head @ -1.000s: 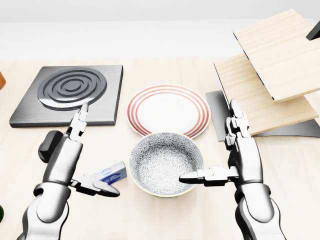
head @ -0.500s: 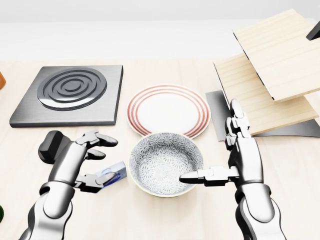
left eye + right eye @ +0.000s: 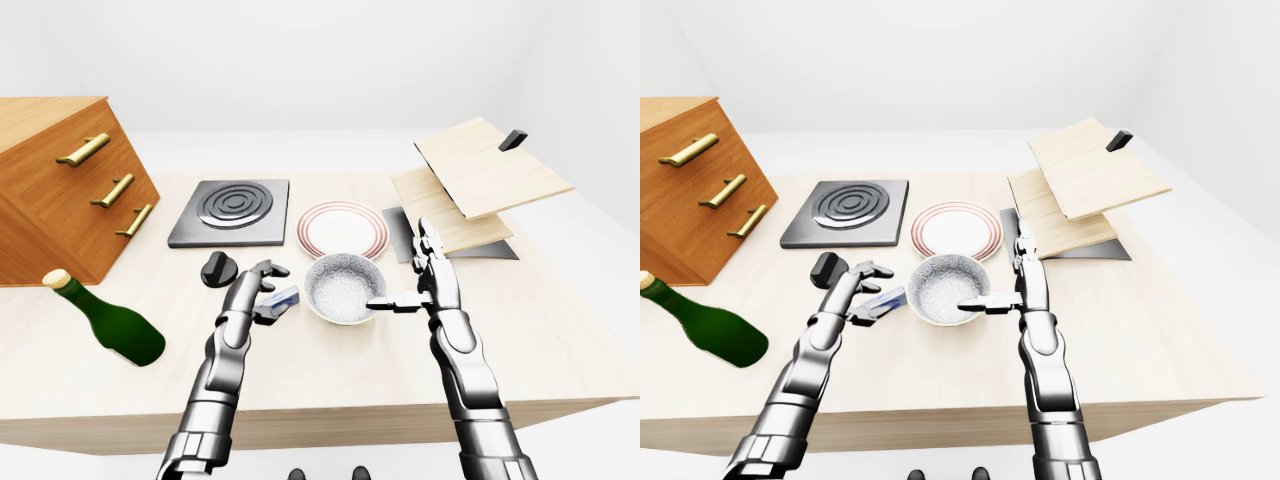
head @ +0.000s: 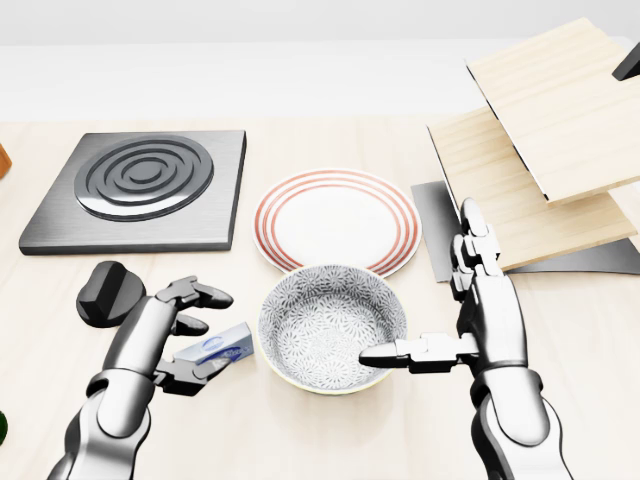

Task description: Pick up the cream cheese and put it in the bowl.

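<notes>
Cream cheese [image 4: 218,349]: lay flat on the desk, just left of the bowl [image 4: 333,328], toward the desk's near edge.
Left hand [image 4: 172,331]: fingers half-curled above the cream cheese, thumb apart from the upper fingers; lowering toward it, still open.
Right hand [image 4: 470,315]: fingers spread open, thumb stretched over the bowl's right rim.
Plate [image 4: 338,222]: just beyond the bowl.
Bottle [image 3: 110,321]: stood upright by the desk's left edge.

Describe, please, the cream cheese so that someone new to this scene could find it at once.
Start at the patterned bowl near the bottom middle of the head view, just below the red-ringed plate. Immediately to the bowl's left lies the cream cheese, with the left hand open just above it. It is the only small flat box there, white with a blue label, unlike the round black knob further left.
</notes>
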### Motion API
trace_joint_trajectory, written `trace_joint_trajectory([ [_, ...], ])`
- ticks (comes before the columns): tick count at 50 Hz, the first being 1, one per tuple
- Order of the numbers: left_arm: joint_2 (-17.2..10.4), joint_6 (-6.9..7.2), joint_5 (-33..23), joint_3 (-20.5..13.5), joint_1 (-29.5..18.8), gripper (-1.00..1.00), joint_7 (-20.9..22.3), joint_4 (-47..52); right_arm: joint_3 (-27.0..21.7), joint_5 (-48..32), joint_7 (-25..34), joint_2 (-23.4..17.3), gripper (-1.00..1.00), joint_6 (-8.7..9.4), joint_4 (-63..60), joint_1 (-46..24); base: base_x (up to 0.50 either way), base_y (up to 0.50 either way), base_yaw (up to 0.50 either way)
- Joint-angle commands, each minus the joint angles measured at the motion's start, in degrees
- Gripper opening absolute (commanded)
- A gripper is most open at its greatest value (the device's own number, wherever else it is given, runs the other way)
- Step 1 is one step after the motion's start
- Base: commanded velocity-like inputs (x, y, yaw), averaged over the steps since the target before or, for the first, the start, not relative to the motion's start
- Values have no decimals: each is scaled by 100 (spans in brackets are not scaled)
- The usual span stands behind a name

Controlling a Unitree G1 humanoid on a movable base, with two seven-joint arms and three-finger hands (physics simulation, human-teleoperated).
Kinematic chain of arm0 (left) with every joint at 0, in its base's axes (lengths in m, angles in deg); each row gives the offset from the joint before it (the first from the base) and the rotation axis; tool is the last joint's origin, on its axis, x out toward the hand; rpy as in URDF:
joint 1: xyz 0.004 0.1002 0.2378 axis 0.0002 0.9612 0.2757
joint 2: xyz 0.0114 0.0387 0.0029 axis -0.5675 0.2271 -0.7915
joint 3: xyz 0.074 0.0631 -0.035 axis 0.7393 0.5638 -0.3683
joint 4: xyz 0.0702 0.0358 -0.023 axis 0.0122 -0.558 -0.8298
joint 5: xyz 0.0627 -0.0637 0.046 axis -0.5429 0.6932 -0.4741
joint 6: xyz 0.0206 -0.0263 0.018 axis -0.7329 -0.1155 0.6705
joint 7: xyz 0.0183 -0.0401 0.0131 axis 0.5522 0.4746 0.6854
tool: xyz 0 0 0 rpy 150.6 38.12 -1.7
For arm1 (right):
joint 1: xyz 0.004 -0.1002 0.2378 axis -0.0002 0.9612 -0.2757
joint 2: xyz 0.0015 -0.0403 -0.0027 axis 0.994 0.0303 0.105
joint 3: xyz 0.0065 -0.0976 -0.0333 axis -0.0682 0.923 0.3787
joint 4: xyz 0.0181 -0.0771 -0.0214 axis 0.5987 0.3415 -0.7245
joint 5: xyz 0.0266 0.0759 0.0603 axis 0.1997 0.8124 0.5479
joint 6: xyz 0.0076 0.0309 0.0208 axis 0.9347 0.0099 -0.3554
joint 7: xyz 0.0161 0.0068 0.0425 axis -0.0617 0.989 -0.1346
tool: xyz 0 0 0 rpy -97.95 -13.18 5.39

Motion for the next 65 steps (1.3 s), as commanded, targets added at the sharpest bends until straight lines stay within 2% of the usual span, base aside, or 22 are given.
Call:
trace_joint_trajectory([
  [1, -14, 0, 274, -29, -145, 3, -44, -126, 13, -11, -16, 4, 100, 0, -76, -20, 0, 0, 0],
  [21, -106, 0, 284, -64, -361, 9, -302, -640, 21, -28, -14, 6, 100, 0, -9, -43, 0, 0, 0],
  [34, -136, 0, 267, -36, -673, 11, -571, -1447, 20, -29, -15, 8, 100, 0, -51, -25, 0, 0, 0],
  [40, -151, 0, 279, -35, -751, 2, -626, -1641, 23, -25, -18, 12, 100, 0, -73, -24, 0, 0, 0],
  [43, -155, 0, 278, -35, -808, 8, -707, -1760, 26, -28, -14, 12, 100, 0, -79, -21, 0, 0, 0],
  [45, -170, 0, 262, -37, -890, 19, -819, -1935, 18, -18, -7, 9, 100, 0, -69, -24, 0, 0, 0],
  [54, -160, 0, 263, 7, -1090, 27, -972, -2410, 10, -8, -4, 7, 100, 0, -126, 15, 0, 0, 0],
  [65, -147, -31, 232, 39, -1260, 11, -1094, -2762, 8, 10, 9, 12, 100, 0, -149, 43, 0, 0, 0],
])
